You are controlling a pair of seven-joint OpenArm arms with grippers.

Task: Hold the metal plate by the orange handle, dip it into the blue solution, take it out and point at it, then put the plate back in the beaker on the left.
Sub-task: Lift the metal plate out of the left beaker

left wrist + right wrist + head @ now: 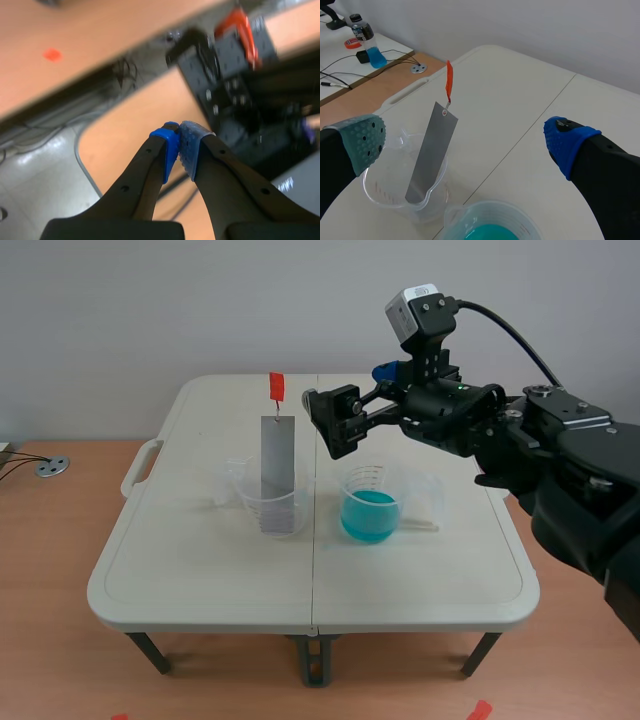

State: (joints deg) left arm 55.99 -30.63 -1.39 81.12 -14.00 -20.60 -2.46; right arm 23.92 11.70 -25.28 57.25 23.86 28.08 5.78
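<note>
Left wrist view: everything ahead of the left gripper [179, 144] is smeared, dark machinery [225, 70] with an orange part [239, 24], can't tell what it is. Right wrist view: blue-solution beaker [492, 212] under the right gripper [465, 140] is cut by the edge, only far rim and a sliver of liquid show. Metal plate [432, 150] foot sits behind the clear beaker [380, 192] wall, contact unclear; bottle [362, 32] far beyond the gripper, label too small to read.
</note>
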